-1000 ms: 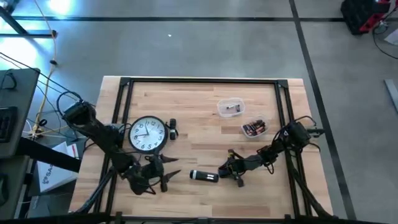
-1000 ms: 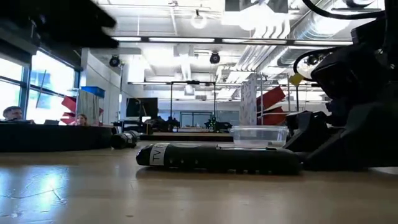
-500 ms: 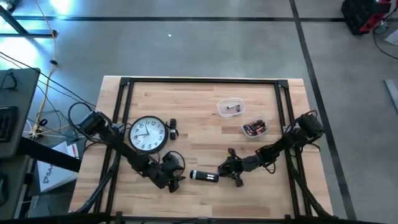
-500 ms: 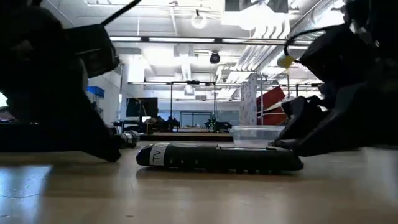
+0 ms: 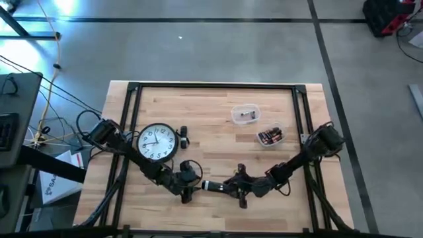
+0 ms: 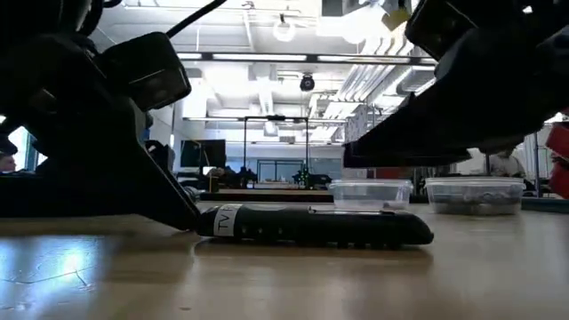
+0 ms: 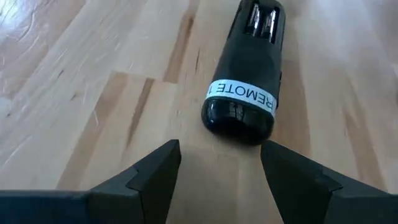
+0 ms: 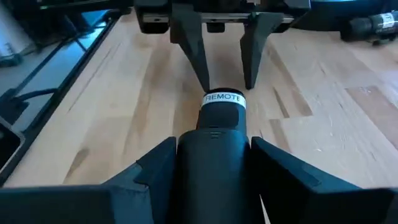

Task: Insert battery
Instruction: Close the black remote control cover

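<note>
the big table (image 5: 218, 106) is made of pale wood strips with a thin black frame around it. both dark arms are bent low over the front of the table, reaching toward each other from each side.

a round clock (image 5: 156, 143) with a white face lies flat by the left arm. two small clear plastic tubs (image 5: 244, 114) sit well apart from the arms, toward the far right of the table. the tub nearer the right arm holds small batteries (image 5: 269, 136).

the remote (image 5: 215, 187) is long, black, smooth and round at the end. it lies flat on the wood near the front, between the two grippers. a white label wraps around its end.

the left gripper (image 7: 219, 163) sits just in front of the labelled end. its fingers (image 7: 152, 174) are spread apart and hold nothing.

the right gripper (image 8: 210, 163) is at the other end. its fingers (image 8: 155, 163) are on both sides of the remote, right against it, so it is gripping the remote.
</note>
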{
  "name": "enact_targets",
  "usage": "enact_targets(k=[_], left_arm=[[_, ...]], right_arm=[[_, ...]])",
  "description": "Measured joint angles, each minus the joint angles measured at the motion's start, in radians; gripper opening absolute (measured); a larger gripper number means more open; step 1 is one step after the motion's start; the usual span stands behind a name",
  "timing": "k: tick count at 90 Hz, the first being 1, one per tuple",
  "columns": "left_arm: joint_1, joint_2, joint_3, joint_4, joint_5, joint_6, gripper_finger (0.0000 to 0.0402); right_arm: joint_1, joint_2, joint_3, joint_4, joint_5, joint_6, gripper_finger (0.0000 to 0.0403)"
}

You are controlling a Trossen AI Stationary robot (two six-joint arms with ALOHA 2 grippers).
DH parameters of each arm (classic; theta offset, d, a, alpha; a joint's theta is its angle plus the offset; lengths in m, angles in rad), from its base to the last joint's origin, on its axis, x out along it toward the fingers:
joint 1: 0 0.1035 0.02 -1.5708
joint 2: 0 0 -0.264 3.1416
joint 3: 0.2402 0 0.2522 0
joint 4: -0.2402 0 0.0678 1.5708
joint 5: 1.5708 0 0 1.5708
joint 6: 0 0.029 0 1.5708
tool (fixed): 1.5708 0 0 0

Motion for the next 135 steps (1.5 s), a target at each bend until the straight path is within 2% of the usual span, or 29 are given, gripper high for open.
enact_targets(k=[17,41,62,78,100,135], left_arm=[[-0.002,0.002,-0.001,0.018,-0.013,-0.002,0.0211],[-0.02,0.004,-0.002,0.021,-0.133,-0.062,0.0211],[-0.02,0.002,-0.002,0.019,-0.124,-0.053,0.0211],[-0.01,0.002,-0.001,0.018,-0.132,-0.045,0.0211],[0.0,0.001,-0.001,0.045,-0.147,-0.026,0.0211],[-0.018,0.0,0.0,0.053,-0.153,-0.033,0.0211]], right_arm=[[0.0,0.072,0.073,-0.109,0.06,0.053,0.0167],[-0.002,0.1,0.121,-0.144,0.079,0.092,0.0167],[0.0,0.116,0.137,-0.213,0.11,0.24,0.0167],[-0.001,0.117,0.156,-0.24,0.115,0.266,0.0167],[-0.015,0.116,0.249,-0.46,0.113,0.318,0.0167],[0.0,0.119,0.284,-0.518,0.118,0.413,0.0167]])
